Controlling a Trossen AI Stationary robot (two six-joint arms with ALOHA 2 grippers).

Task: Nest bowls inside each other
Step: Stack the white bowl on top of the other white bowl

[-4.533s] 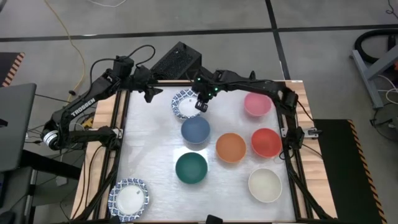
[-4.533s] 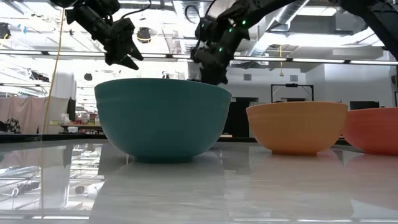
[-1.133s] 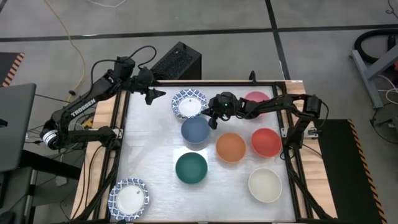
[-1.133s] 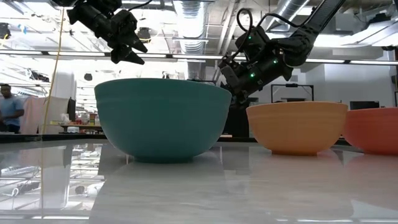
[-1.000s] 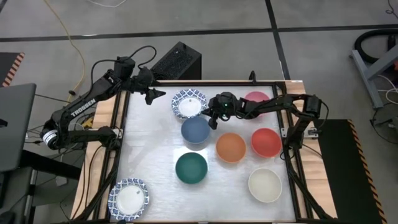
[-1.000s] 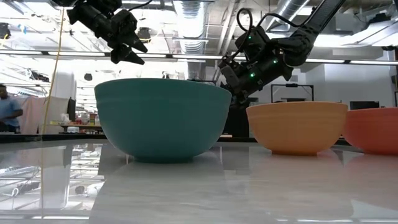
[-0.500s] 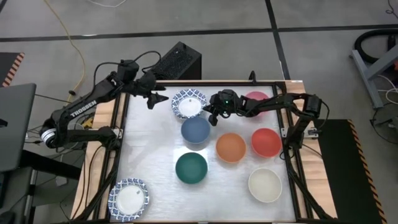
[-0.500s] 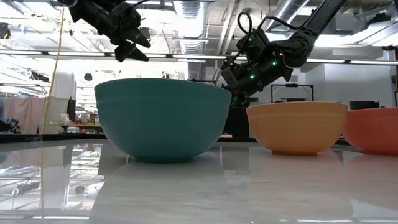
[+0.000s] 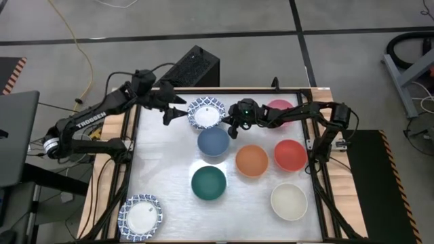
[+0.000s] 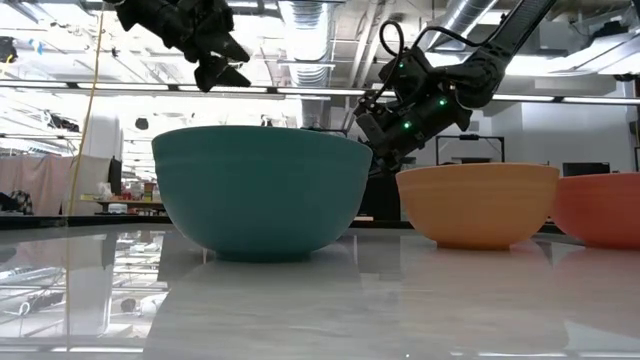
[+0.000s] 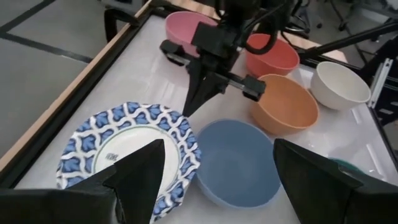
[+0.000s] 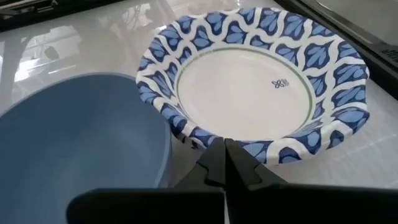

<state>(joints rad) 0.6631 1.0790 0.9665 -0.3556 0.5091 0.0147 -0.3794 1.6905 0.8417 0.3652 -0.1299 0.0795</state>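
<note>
the step in hand is judged to be the working of the patterned bowl (image 9: 205,112) at the far edge of the table (image 9: 163,176), so that it can be nested with the blue bowl (image 9: 213,141) just beside it. the right gripper (image 9: 230,129) is clenched, with nothing between its fingers, and its tip is set low against the patterned bowl's rim on the side facing the blue bowl; whether the rim is actually touched cannot be told. the left gripper (image 9: 172,112) is held above the table just beside the patterned bowl's other side, its fingers spread wide and nothing grasped.

the remaining bowls are seen apart from one another: the pink bowl (image 9: 280,112), the red bowl (image 9: 290,154), the orange bowl (image 9: 251,160), the green bowl (image 9: 208,183) and the cream bowl (image 9: 289,201), with a second patterned bowl (image 9: 140,217) well apart at the near left corner. none of these is yet nested.

for the next move, the spread left fingers would probably need to be lowered over the patterned rim and closed on it, while the bowl is steadied or tipped from the right side.
</note>
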